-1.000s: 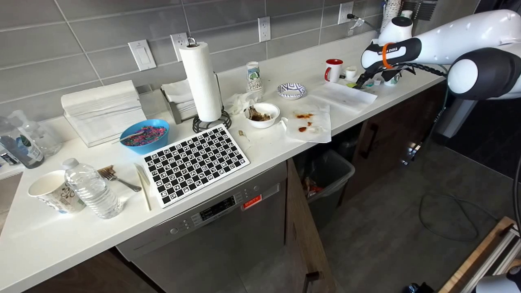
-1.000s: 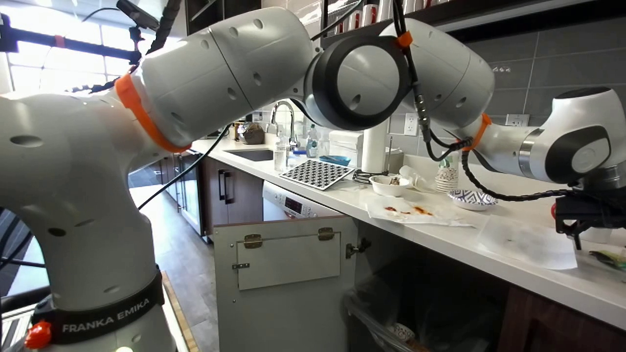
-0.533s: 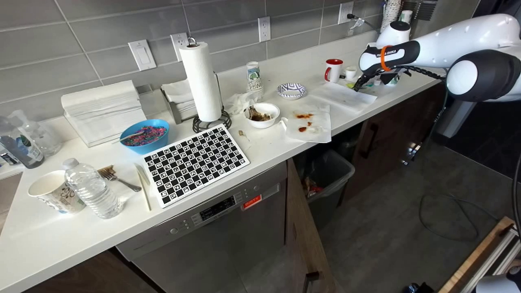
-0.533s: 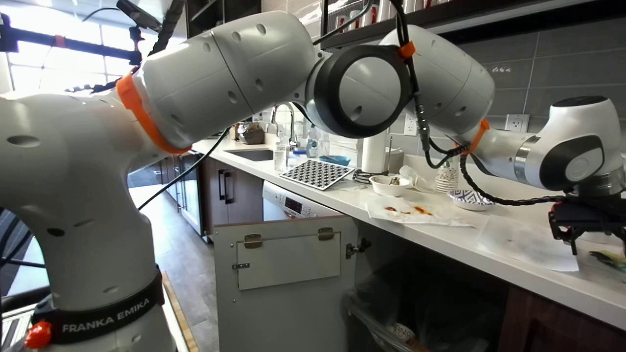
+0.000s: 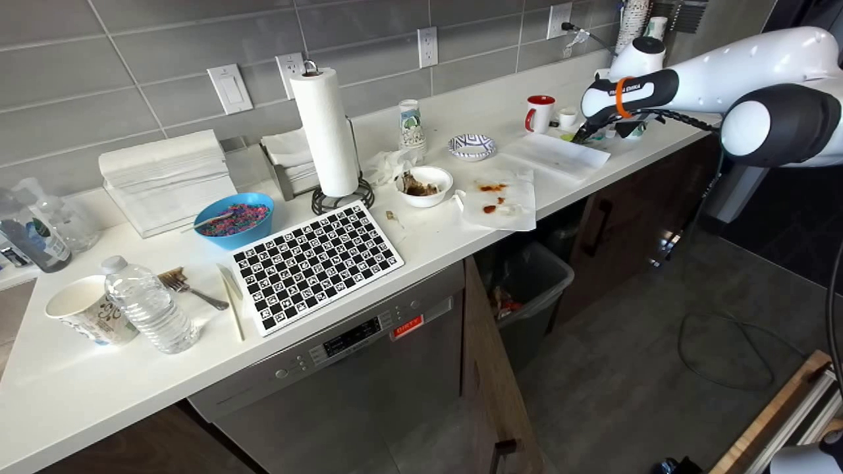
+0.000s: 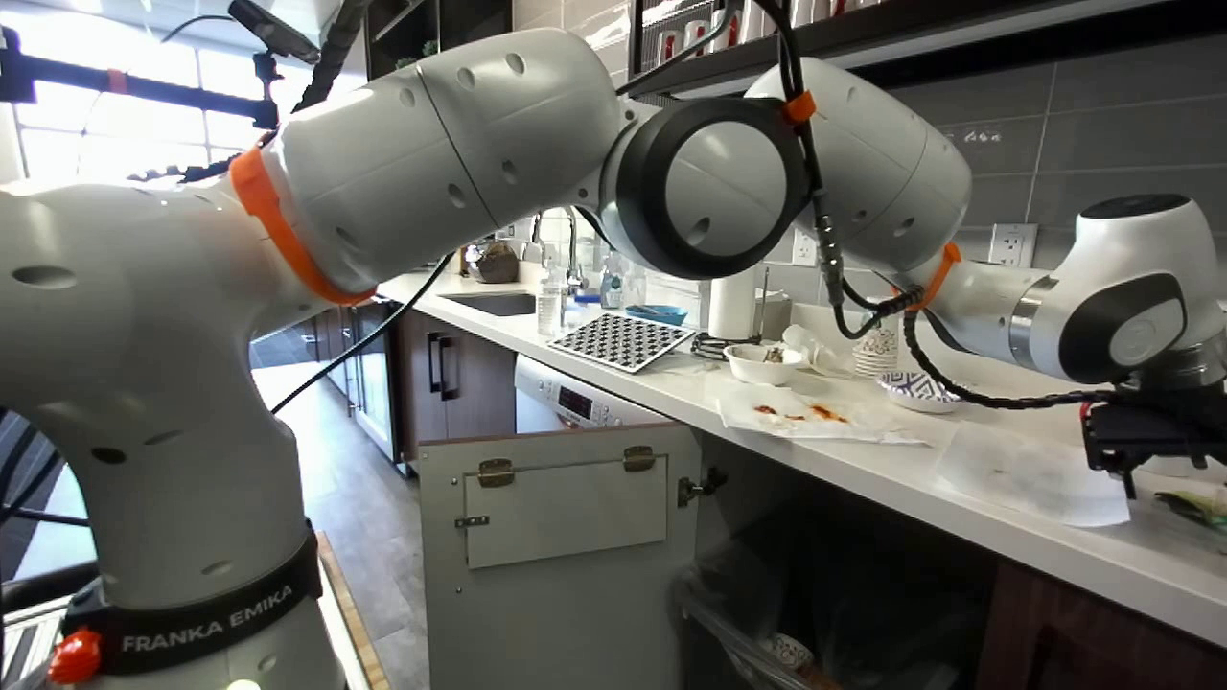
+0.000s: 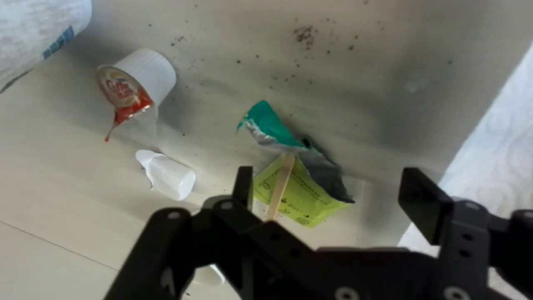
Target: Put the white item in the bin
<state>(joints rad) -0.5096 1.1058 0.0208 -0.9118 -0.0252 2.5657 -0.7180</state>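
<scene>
Standing spread wide, the claw frames a packet and stick in the wrist view; contact cannot be confirmed. The stick's lower end is hidden, paper cut off at right. Which white thing the task means cannot be told: on the counter the creamer points its lid lower left, long axis running to upper right; the tub slants upper left to lower right; the bin stands below

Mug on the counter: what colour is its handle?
The handle is red, best seen in an exterior view.
</scene>
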